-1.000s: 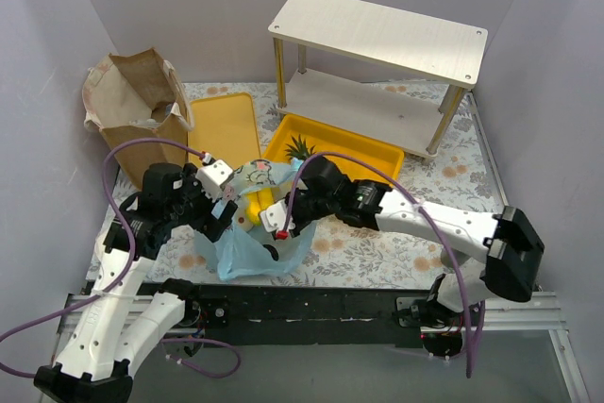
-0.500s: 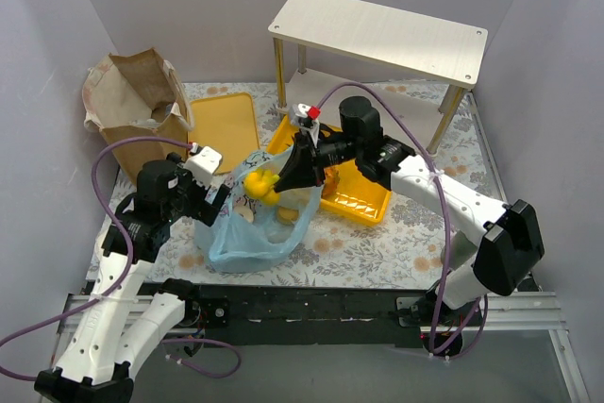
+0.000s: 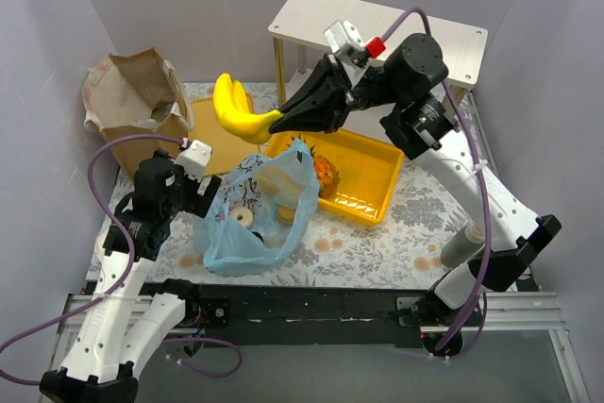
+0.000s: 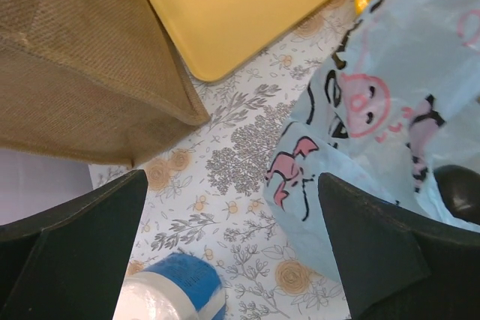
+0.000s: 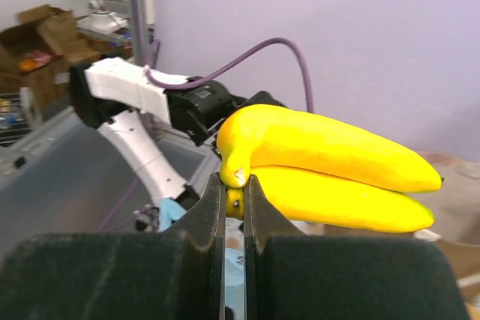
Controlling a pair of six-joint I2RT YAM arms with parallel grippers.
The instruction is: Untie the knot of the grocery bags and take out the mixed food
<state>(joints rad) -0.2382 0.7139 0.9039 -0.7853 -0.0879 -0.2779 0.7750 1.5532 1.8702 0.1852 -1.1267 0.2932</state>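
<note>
Bananas (image 3: 238,110) are pinched at the stem end between the clenched fingers of the right hand (image 3: 281,121), held in the air above the flat yellow tray (image 3: 229,143) and clear of both bags. Left hand (image 4: 232,207) is spread wide and grasps nothing, low over the counter (image 3: 415,224) just beside the light-blue plastic bag (image 3: 247,233) (contact cannot be made out), whose mouth gapes with a doughnut (image 3: 243,218) inside. Brown paper bag (image 3: 132,120) stands upright at far left, and a pineapple (image 3: 326,174) lies in the deep yellow tray (image 3: 368,197).
</note>
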